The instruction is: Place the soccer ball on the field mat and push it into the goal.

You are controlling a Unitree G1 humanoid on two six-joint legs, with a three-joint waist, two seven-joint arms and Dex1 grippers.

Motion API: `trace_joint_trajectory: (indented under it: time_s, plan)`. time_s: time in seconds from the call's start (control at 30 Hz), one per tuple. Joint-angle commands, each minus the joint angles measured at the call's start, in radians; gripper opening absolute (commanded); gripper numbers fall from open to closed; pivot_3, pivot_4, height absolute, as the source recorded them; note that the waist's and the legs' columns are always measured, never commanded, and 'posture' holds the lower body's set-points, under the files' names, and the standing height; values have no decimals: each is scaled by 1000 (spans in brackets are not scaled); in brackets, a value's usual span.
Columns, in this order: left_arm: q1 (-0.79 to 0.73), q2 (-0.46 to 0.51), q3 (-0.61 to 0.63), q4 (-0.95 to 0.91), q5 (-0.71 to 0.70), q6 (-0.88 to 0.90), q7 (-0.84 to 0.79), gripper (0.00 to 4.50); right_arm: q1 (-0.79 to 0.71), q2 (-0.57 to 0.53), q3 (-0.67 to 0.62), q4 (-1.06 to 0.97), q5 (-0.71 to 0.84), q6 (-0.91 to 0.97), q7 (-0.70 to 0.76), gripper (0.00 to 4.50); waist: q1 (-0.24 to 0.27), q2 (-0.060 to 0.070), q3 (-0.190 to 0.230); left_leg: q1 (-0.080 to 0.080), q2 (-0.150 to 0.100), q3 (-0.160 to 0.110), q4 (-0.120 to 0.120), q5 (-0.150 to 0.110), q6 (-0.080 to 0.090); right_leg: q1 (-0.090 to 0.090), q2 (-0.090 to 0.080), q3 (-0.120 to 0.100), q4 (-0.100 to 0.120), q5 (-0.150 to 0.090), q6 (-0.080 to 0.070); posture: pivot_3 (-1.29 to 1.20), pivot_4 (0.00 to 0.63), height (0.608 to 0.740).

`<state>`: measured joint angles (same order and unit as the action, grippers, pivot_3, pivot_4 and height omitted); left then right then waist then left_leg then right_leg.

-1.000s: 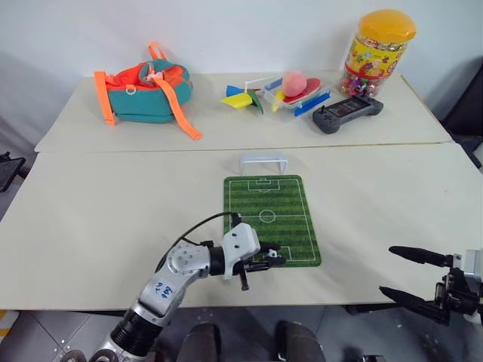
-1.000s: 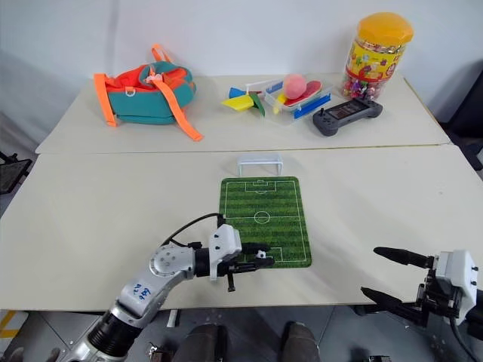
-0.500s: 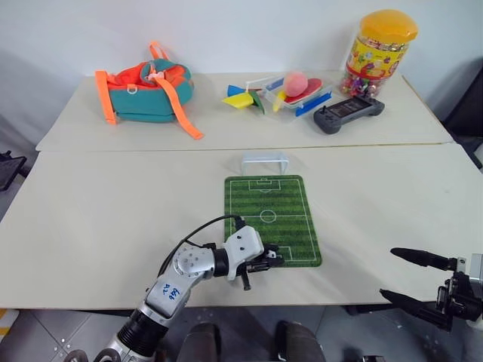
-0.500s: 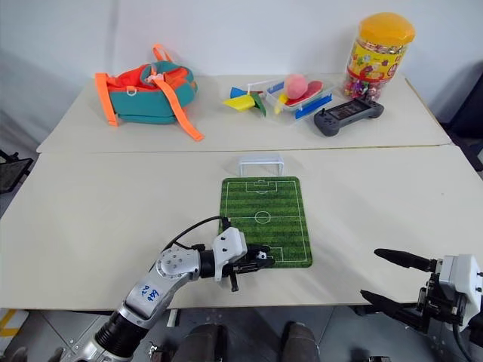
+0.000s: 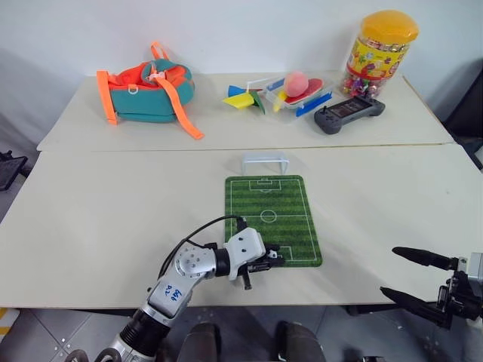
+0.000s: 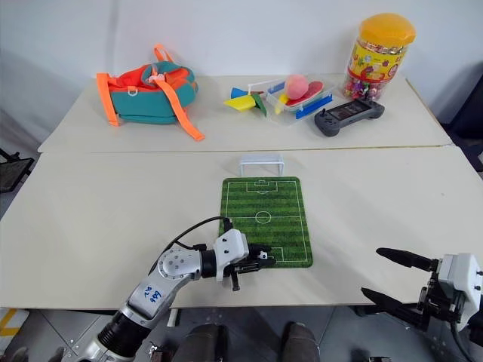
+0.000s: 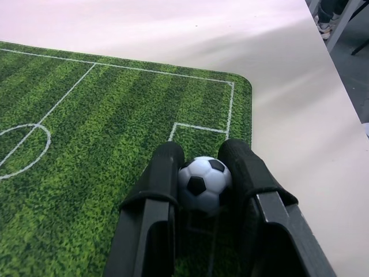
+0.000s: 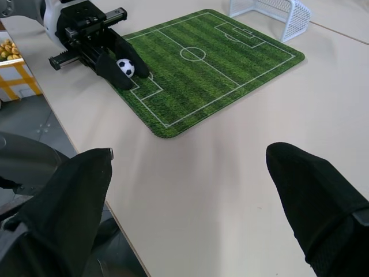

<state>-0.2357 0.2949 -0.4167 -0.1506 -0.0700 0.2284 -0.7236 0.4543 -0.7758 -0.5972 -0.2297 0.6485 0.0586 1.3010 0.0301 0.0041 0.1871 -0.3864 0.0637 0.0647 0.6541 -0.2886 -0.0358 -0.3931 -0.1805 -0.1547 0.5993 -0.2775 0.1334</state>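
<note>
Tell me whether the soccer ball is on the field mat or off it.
On it: the soccer ball rests on the field mat near its edge, between the left gripper fingers.

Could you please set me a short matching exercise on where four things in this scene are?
Things:
1. soccer ball
2. goal
3. backpack
4. game controller

Places:
A. beside the candy jar
B. just past the field mat's far end
C. between the left gripper's fingers
D. far table, left side

Pairs: 1-C, 2-B, 3-D, 4-A
</note>
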Motion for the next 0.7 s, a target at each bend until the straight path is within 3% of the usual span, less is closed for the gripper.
trace_joint_trajectory:
  time_s: [0.03,0.23,0.27,0.5,0.7]
  plan:
    - [3,-6,-13,-5,8,-6,-1,2416,-4,-11,-31,-5,3,0,-4,4500,0,0,0,0,0,0,0,0,0,0,0,0,0,0,0,0,150,740]
    - [-5,-14,-8,-4,8,-6,5,4301,-16,-11,-25,2,-9,4,-8,4500,1,0,0,0,0,0,1,0,0,0,0,0,0,0,0,0,150,740]
    - [-6,-14,-6,-8,7,-4,5,4452,-17,-11,-24,2,-11,4,-8,4500,1,0,0,0,0,0,1,0,0,0,0,0,0,0,0,0,150,740]
    - [-32,-5,49,-115,-45,15,-8,4452,-27,-11,-26,7,-8,7,-1,4500,-1,0,0,0,0,0,1,0,0,0,0,0,1,0,0,0,150,740]
    - [-39,58,150,-261,-191,73,-83,4452,-60,-4,-37,17,61,4,67,4500,-3,0,0,0,0,0,2,0,0,0,0,0,2,0,0,0,150,740]
